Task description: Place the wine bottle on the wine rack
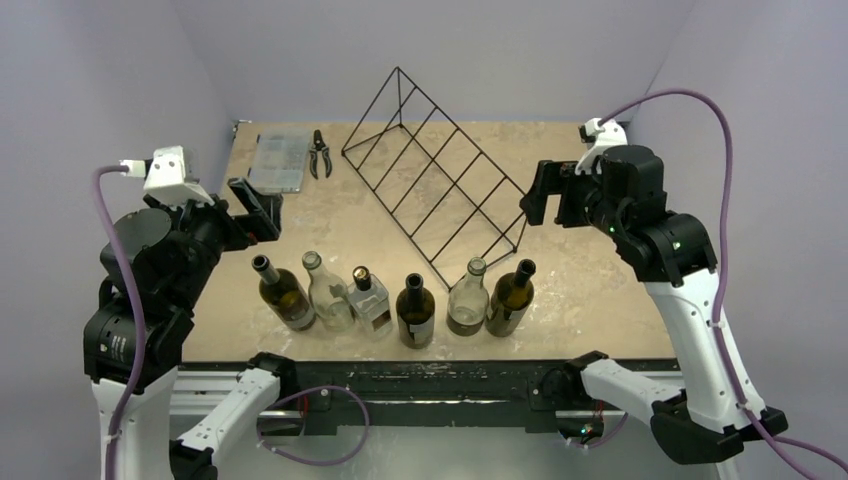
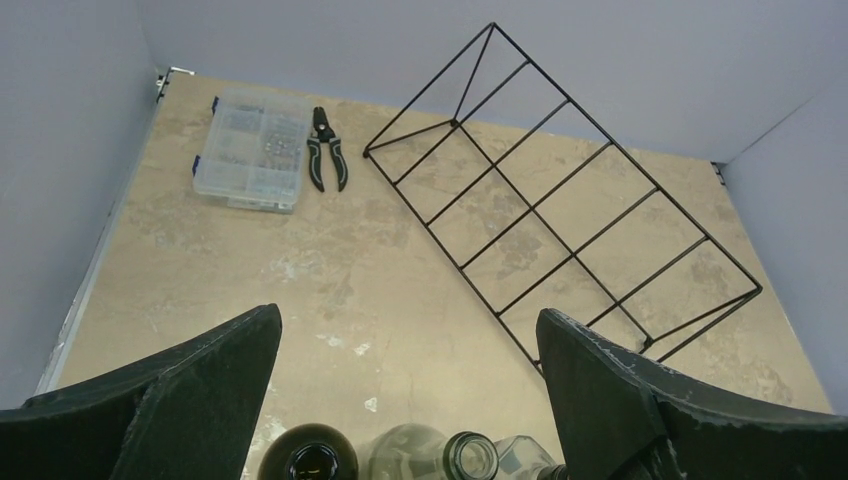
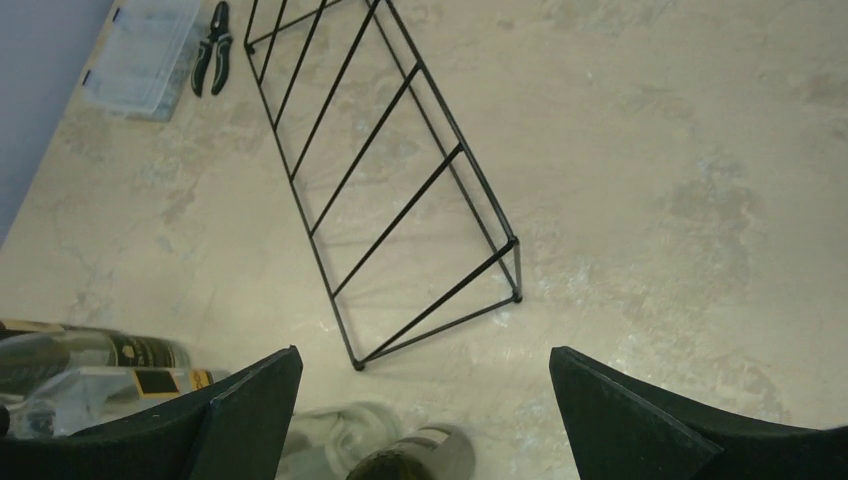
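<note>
Bottom centre, top view: six glass bottles (image 1: 415, 312) stand upright in a row along the near edge of the table (image 1: 580, 290). Three are dark and three clear. None is on the rack yet.

The mouths that show in the left wrist view are open, with no cork. The clear bottles look empty; I cannot tell for the dark ones.

Left gripper (image 1: 262, 208): hangs above the left end of the row with its jaws wide apart and nothing between them.

Right gripper (image 1: 545, 195): hangs right of centre, above the right end of the row and beside the rack's near corner. Its jaws are also wide apart and empty.

Rack (image 1: 435, 180): sits in the centre of the frame, behind the row and apart from it. It runs diagonally from upper left to lower right, and its slots are unfilled.

Upper left: a clear parts box (image 1: 277, 162) with pliers (image 1: 320, 152) just beside it, well away from the work.

Handling judgement:
- The glass is stiff, smooth and breakable, probably light if empty, and top-heavy when tipped.
- The neck is thin and slippery. A grip across the body, below the shoulder, should hold better when the bottle is laid over.
- The bottles stand close together, so the dark end bottle (image 1: 510, 298) on the right offers the freest approach.
- Thin wire will let a bottle roll, so it should be set down gently, square to a slot.
</note>
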Robot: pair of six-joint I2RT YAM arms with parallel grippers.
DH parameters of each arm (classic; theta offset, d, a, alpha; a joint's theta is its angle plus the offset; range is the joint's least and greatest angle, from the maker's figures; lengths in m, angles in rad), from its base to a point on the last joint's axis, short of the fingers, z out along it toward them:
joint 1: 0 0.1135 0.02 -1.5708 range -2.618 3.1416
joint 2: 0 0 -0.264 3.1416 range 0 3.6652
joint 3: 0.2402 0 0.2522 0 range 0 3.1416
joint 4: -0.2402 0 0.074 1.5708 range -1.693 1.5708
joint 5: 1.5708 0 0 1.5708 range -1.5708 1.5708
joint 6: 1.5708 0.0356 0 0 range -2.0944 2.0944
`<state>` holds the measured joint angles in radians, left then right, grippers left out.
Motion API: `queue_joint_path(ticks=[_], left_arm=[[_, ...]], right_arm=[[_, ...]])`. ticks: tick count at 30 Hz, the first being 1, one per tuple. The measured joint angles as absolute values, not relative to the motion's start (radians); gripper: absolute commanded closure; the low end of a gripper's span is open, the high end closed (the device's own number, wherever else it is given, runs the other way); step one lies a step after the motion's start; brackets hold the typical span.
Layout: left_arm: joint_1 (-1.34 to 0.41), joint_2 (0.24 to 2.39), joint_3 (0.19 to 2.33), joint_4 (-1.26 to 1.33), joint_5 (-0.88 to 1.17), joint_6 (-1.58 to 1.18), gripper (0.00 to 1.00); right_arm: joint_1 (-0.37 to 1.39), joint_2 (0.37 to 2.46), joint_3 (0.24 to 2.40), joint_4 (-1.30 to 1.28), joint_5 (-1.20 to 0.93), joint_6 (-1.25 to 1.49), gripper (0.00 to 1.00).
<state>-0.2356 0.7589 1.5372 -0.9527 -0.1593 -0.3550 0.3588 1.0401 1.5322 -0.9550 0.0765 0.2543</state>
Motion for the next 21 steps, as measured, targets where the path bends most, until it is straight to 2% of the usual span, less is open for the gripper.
queue_joint_path(ticks=[11,21], left_arm=[[-0.236,0.771,1.507,-0.963,-0.111,-0.321,0.00],[-0.236,0.760,1.480,-0.960,-0.085,-0.323,0.00]], right_arm=[[0.359,0.996,1.422,-1.024,-0.010,0.367,0.01],[0.360,0.841,1.334,-1.016,-0.216,0.250,0.03]])
